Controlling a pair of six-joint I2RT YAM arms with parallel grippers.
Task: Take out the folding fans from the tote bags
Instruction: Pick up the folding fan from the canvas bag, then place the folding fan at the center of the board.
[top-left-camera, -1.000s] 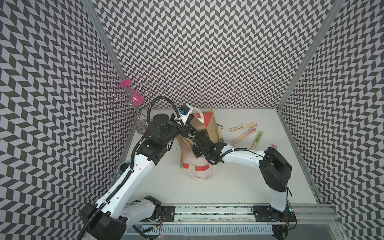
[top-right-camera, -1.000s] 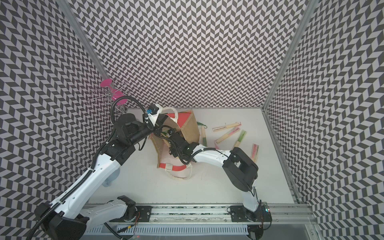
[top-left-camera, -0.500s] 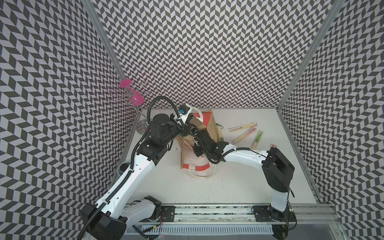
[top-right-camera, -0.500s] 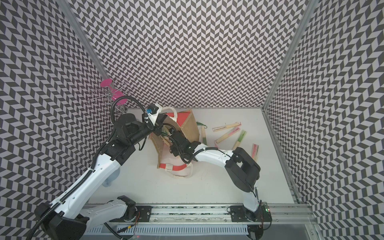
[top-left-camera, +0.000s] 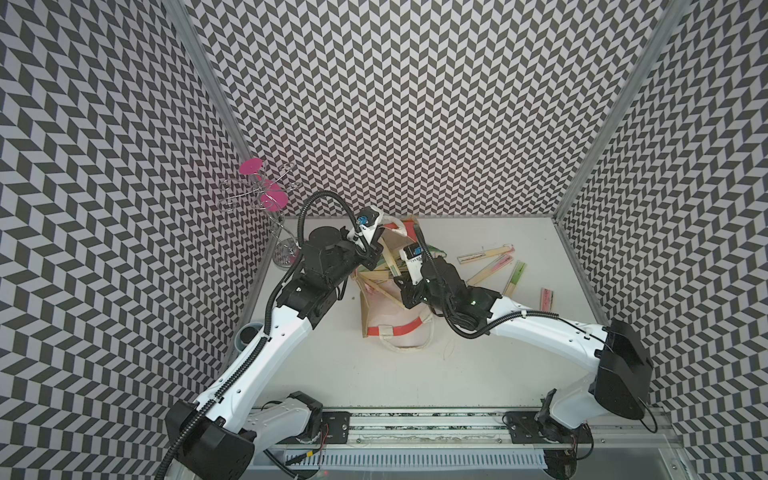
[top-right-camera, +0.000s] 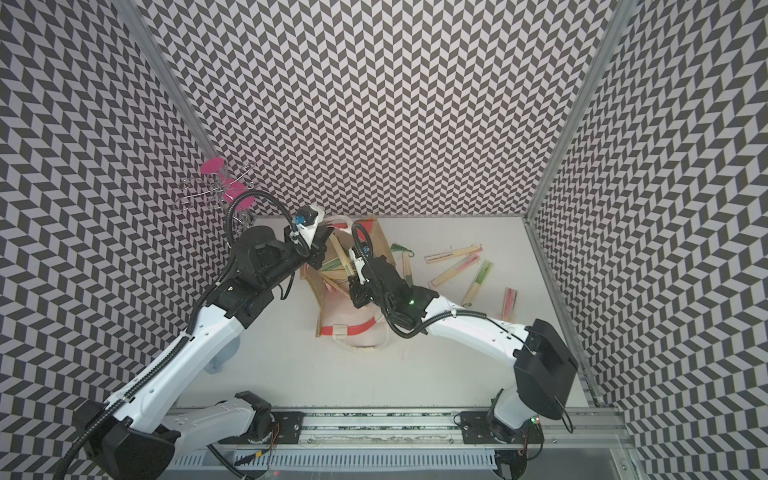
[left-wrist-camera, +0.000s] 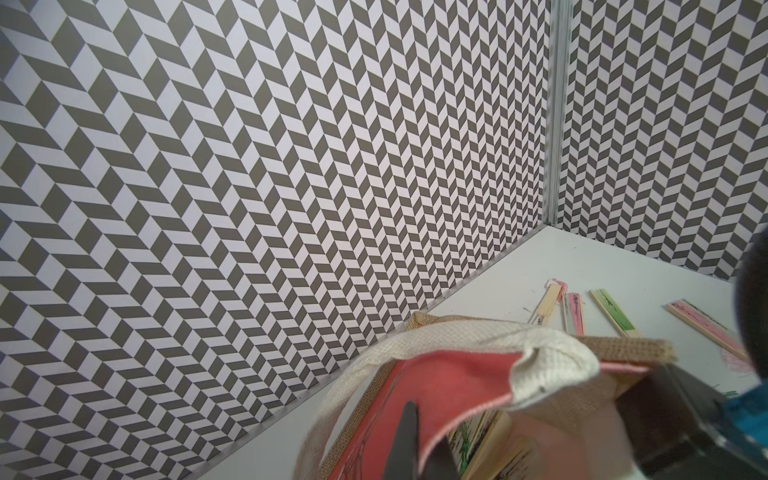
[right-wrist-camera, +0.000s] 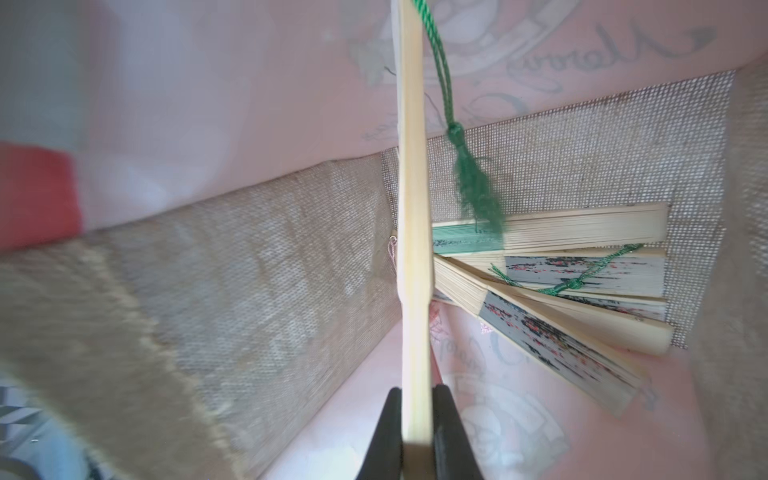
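Your right claw (right-wrist-camera: 417, 394) is clamped on one fan (right-wrist-camera: 411, 187) inside the tote bag (right-wrist-camera: 270, 257); your left claw (left-wrist-camera: 424, 434) grips the bag's red rim (left-wrist-camera: 449, 370).

Jaws pinching tote bag (left-wrist-camera: 449, 374) rim, white handle (left-wrist-camera: 552, 357), folding fans (left-wrist-camera: 614, 318) on table (left-wrist-camera: 582, 262)

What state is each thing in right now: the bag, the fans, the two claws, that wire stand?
tote bag, mouth open, rim pinched by the left gripper.
left gripper, shut on the bag's rim.
right gripper, shut on one fan inside the bag.
held fan, closed, green tassel dangling.
fans in the bag, closed, piled at the bottom.
fans on the table, closed, lying flat.
wire stand, upright.
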